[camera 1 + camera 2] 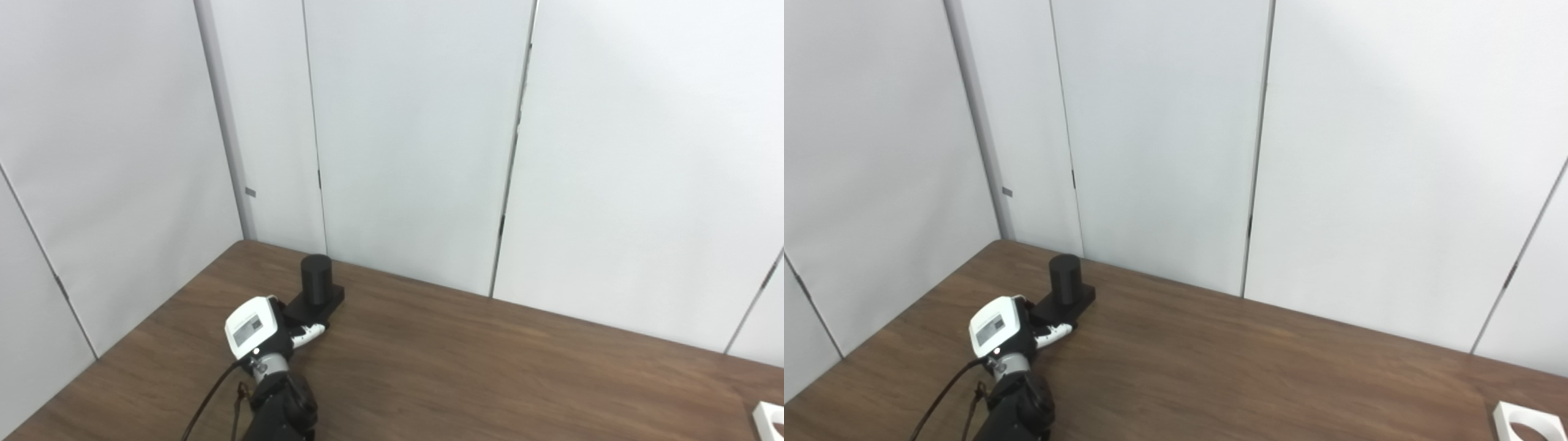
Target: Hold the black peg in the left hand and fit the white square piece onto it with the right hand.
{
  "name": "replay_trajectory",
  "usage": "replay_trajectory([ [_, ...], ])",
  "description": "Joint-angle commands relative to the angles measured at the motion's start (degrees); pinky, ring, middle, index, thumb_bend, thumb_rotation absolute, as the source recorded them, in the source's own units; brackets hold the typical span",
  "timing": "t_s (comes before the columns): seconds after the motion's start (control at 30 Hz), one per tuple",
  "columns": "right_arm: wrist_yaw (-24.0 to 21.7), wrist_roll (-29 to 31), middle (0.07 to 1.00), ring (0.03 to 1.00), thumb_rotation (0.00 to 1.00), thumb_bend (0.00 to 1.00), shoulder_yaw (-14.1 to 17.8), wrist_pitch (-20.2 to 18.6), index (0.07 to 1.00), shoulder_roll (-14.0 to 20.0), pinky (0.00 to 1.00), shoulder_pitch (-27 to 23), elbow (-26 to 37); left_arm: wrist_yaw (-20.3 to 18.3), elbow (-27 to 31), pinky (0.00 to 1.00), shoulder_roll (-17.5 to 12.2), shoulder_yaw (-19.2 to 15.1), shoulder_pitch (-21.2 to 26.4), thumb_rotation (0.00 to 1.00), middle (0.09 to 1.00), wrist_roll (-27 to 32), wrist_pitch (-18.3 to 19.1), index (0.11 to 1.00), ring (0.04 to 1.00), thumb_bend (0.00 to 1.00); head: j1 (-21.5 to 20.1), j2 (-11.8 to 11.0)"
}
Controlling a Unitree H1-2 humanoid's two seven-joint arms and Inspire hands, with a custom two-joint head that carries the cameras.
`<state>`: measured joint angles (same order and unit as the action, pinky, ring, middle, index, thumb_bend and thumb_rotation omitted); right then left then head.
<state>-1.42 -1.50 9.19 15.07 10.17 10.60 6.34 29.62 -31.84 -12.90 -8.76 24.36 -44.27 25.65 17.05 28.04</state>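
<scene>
Basically, wooden table (490,367) first: black peg (316,278) stands upright on its flat square base near the far left corner, white square piece (1528,422) lies well apart at the near right edge. Left hand (263,331) is at the base's near side, fingers (309,334) touching it; closed grip or not, can't tell. Right hand not in view. Both parts look rigid, light, smooth plastic, prob. slippery: grip peg by base, leaving the cylinder free; white piece by its outer edges. Right eye view shows the piece's round hole; left eye view cuts it to a corner.
</scene>
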Motion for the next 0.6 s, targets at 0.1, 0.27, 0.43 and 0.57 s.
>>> replay_trajectory([
  [0.1,0.57,0.03,0.906,0.918,1.0,0.78,-0.91,-0.23,0.984,-1.83,0.94,3.06,-2.05,3.07,-0.4,0.78,-1.84,2.45,1.67,0.06,0.802,3.38,-3.29,0.486,0.844,0.51,0.0,0.02],
  [0.27,0.41,0.3,0.904,0.929,1.0,0.77,-0.91,-0.78,0.98,-1.83,0.96,3.15,-1.78,4.72,-0.72,0.77,-2.59,4.28,1.12,0.05,0.802,5.21,-4.5,0.483,0.839,0.51,0.0,0.02],
  [0.43,0.53,-0.34,0.91,0.937,1.0,0.77,-1.18,-0.55,0.986,-1.9,0.98,2.94,-1.7,4.82,-1.21,0.75,-3.63,6.1,0.94,0.05,0.79,6.25,-4.87,0.483,0.829,0.51,-1.21,0.69],
  [0.57,0.09,0.31,0.915,0.946,1.0,0.74,-1.45,-1.28,0.989,-2.04,0.97,3.1,-1.05,2.85,1.15,0.74,-4.59,8.28,-0.93,0.05,0.751,6.84,-6.54,0.484,0.805,0.51,-2.52,1.35],
])
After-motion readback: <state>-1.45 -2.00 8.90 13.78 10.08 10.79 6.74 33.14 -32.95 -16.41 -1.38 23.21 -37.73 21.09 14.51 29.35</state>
